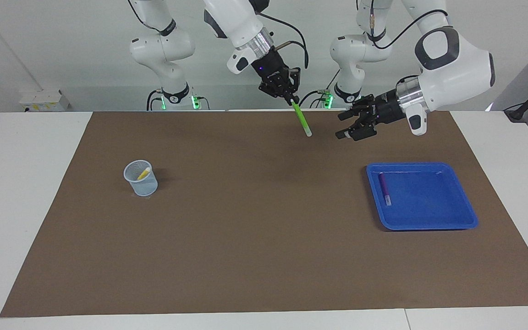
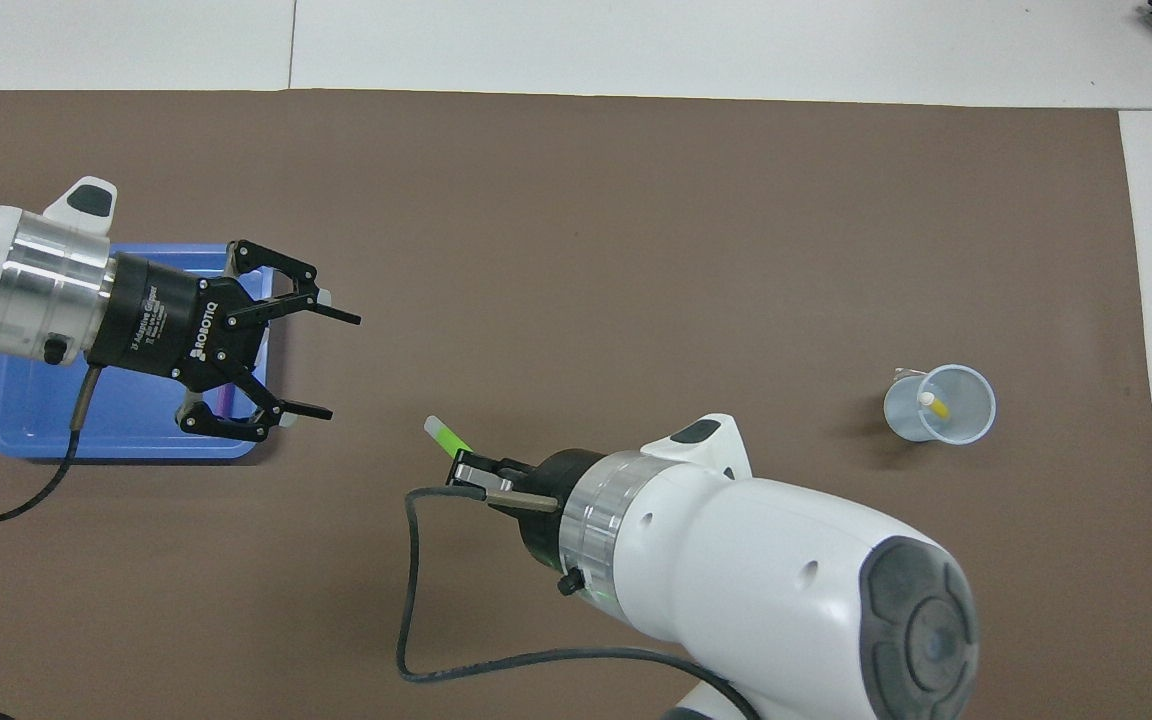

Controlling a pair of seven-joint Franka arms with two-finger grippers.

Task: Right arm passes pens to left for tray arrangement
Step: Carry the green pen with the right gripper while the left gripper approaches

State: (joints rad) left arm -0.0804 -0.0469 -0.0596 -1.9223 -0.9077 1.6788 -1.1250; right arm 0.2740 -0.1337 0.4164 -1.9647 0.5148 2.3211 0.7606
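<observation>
My right gripper [image 1: 293, 99] [image 2: 466, 468] is shut on the upper end of the green pen [image 1: 301, 119] [image 2: 446, 436]. The pen hangs tilted in the air over the mat, pale tip down. Beside that tip, a short gap away, my left gripper [image 1: 341, 126] [image 2: 341, 366] hovers open, its jaws pointing at the pen. The blue tray [image 1: 429, 198] [image 2: 86, 420] lies toward the left arm's end with the purple pen [image 1: 384, 188] flat inside, along one rim. In the overhead view the left gripper covers most of the purple pen. The yellow pen [image 1: 143, 173] [image 2: 933, 403] stands in a mesh cup.
The pale blue mesh cup [image 1: 140, 181] [image 2: 939, 410] stands on the brown mat [image 1: 255, 229] toward the right arm's end. A black cable [image 2: 416, 600] loops from the right wrist over the mat.
</observation>
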